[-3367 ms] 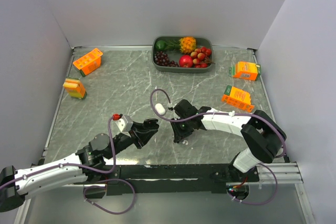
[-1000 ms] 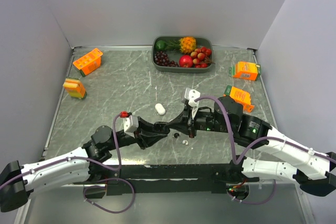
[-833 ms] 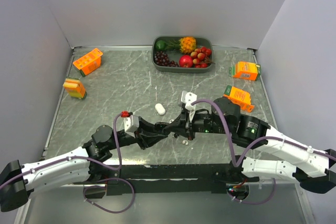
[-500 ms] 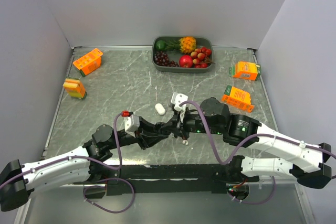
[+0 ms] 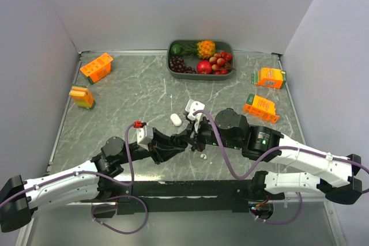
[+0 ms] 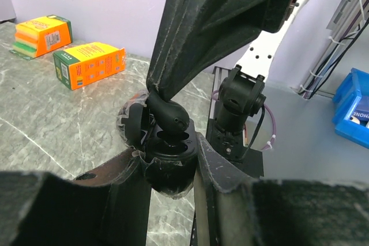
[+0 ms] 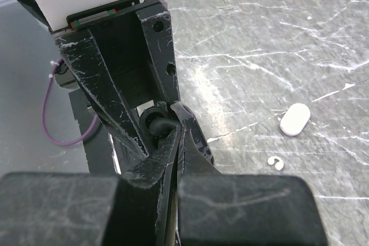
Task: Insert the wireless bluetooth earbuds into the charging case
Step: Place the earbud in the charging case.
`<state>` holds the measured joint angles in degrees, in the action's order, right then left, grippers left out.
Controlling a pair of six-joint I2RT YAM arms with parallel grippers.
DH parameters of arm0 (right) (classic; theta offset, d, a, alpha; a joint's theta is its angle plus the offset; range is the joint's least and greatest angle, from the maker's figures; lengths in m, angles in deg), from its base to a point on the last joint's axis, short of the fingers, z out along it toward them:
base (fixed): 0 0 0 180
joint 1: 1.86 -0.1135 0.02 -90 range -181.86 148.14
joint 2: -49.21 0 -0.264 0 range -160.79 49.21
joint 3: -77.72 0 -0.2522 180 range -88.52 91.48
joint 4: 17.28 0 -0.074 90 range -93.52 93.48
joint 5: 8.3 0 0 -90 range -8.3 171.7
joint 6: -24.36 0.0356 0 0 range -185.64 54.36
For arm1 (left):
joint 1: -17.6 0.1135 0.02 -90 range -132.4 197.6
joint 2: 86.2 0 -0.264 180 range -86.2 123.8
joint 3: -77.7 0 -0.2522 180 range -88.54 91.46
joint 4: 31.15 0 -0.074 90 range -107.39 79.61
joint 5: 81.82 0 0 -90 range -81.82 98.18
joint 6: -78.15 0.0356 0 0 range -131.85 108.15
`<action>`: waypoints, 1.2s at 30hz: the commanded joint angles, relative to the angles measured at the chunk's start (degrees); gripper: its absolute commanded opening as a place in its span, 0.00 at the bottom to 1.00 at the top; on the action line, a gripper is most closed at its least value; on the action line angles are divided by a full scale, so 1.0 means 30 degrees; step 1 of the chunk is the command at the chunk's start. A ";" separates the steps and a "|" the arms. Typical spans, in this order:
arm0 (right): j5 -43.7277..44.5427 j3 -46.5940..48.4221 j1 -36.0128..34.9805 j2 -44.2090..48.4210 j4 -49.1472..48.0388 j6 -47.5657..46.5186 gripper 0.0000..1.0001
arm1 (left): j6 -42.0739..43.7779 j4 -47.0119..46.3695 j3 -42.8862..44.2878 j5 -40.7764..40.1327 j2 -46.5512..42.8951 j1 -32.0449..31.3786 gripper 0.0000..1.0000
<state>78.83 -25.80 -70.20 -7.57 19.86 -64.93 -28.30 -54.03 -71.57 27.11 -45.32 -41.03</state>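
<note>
**Two claws meet over an open charging case near the table's 6 o'clock edge.**

The left gripper (image 6: pixel 170 168) is clamped tight on the sides of the round black charging case (image 6: pixel 167 184), whose lid is swung open. The right gripper (image 7: pixel 176 135) is pinched closed on a glossy black earbud (image 6: pixel 170 116), whose tip is at the case's well. Whether it is seated there is hidden. A white oval capsule (image 5: pixel 176 119) and a tiny white bud (image 5: pixel 202 156), too small to make out, lie on the grey marble-pattern table (image 5: pixel 132 93). At 12 o'clock a dark green plastic tray (image 5: pixel 169 56) holds dark grapes, a red apple and small red fruits. Orange cartons sit at 10 o'clock (image 5: pixel 96 67) and 2 o'clock (image 5: pixel 270 77), their print illegible. A blue bin (image 6: pixel 351 105) has a label, cut off by the edge, reading "HONE".
</note>
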 commanded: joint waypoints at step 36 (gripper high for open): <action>0.7374 0.1623 -0.4174 -0.1261 0.0616 -0.0676 0.00 | -0.0670 -0.0383 0.0730 -0.1977 -0.0415 0.0061 0.01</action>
<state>99.83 -23.79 -81.24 -11.09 21.71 -66.66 -29.61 -52.09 -71.37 23.16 -46.15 -40.97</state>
